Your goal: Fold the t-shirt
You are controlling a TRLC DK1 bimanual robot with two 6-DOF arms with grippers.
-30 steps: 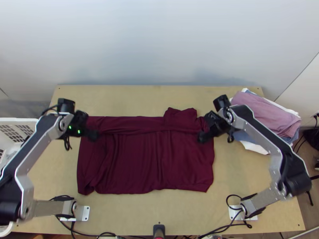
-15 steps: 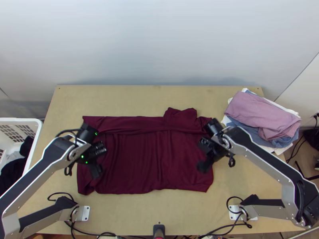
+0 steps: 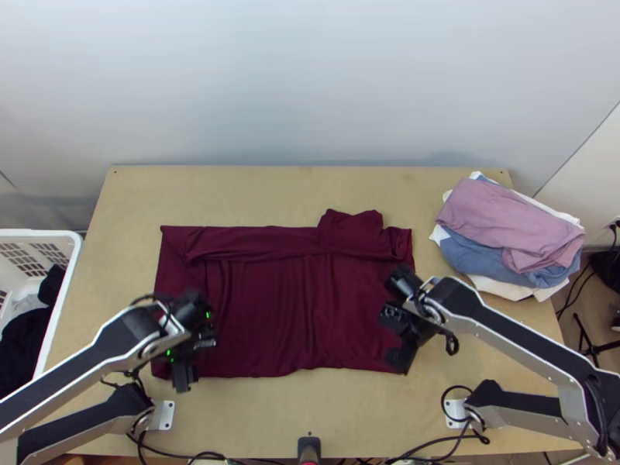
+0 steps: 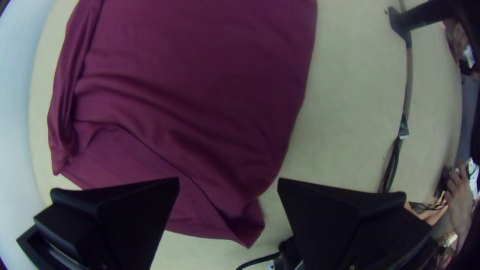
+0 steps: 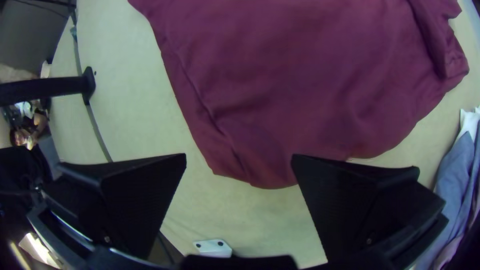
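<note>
The dark red t-shirt (image 3: 271,310) lies spread on the table, wrinkled, with its far edge turned over in a bunched strip. Above its near left corner is my left gripper (image 3: 184,375); my right gripper (image 3: 399,358) hangs at the near right corner. In the left wrist view, my left gripper (image 4: 228,185) stands open, a corner of the shirt (image 4: 200,90) showing between its fingers. Seen from the right wrist, my right gripper (image 5: 239,160) is also open, with the other near corner of the shirt (image 5: 280,100) between and beyond its fingers.
A pile of pink, blue and white cloths (image 3: 511,232) lies at the table's far right. On the left, a white basket (image 3: 66,306) holds dark clothing. Bare wood (image 3: 310,403) runs along the near side, with cables and a small dark stand (image 3: 308,448) at its edge.
Both grippers have come down the picture toward the near edge, the left from the shirt's far left part, the right along its right side. The shirt lies about as before.
</note>
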